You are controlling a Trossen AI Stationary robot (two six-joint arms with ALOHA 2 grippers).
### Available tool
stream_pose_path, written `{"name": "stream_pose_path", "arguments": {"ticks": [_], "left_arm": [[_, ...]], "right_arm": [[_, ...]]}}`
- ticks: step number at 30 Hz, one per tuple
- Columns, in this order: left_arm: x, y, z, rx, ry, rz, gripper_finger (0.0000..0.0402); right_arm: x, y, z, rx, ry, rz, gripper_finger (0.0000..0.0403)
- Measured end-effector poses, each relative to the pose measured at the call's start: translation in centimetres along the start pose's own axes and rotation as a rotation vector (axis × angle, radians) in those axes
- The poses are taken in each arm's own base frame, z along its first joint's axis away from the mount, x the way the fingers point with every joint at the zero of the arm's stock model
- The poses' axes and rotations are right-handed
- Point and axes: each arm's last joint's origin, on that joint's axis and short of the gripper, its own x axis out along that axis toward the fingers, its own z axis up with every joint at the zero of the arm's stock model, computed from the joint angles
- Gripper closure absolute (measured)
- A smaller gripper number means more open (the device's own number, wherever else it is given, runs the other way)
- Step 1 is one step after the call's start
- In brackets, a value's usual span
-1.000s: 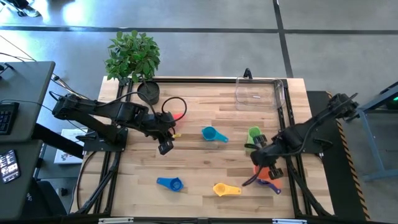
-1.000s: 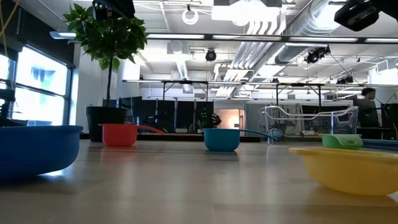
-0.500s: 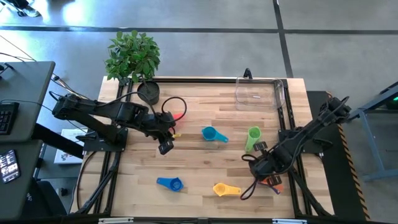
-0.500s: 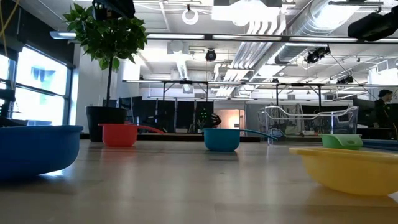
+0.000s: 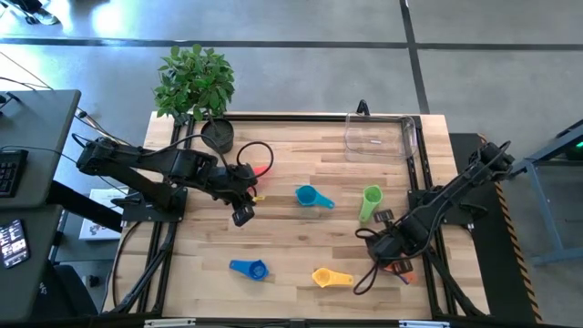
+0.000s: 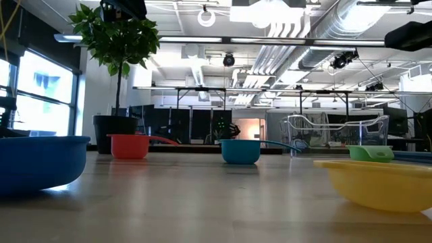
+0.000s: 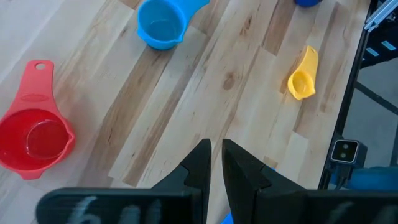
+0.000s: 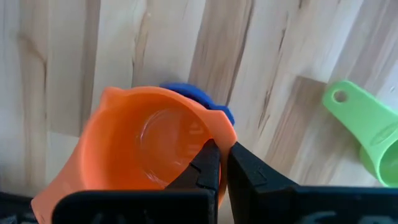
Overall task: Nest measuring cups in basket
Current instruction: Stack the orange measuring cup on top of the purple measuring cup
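The right end effector [image 8: 217,163] was clenched on the rim of the orange cup [image 8: 149,146], holding it above the wooden surface [image 5: 301,237] near the right front corner, with a dark blue or purple cup [image 8: 202,99] showing just beneath it. The step in hand looked like the lowering of the orange cup onto the one beneath; none of the cups was in the basket [image 5: 381,137], which stood clear at the far right edge, well apart from the grip. The next move would call for setting the orange cup down on the cup beneath and letting it go.

The left end effector [image 7: 212,162] hovered over the left middle of the surface, its fingers nearly together and grasping nothing.

The red cup [image 5: 259,170], teal cup [image 5: 308,196], green cup [image 5: 370,202], blue cup [image 5: 250,268] and yellow cup [image 5: 328,277] lay scattered. A potted plant [image 5: 196,82] stood at the far left corner. Beyond, the low view showed an open workshop with ceiling ducts [image 6: 297,27] and tables.
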Motion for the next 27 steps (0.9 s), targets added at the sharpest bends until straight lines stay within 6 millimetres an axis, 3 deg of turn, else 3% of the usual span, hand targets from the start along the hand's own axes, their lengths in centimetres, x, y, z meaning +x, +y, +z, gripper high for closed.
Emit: {"name": "stream_pose_path", "arguments": {"ticks": [22, 27], "left_arm": [[0.0, 0.0, 0.0, 0.001, 0.0, 0.0, 0.0371], [0.01, 0.0, -0.01, 0.002, 0.0, 0.0, 0.0371]], "right_arm": [[0.02, -0.02, -0.04, 0.042, 0.006, -0.002, 0.04], [0.84, 0.21, 0.31, 0.044, 0.042, -0.001, 0.04]]}}
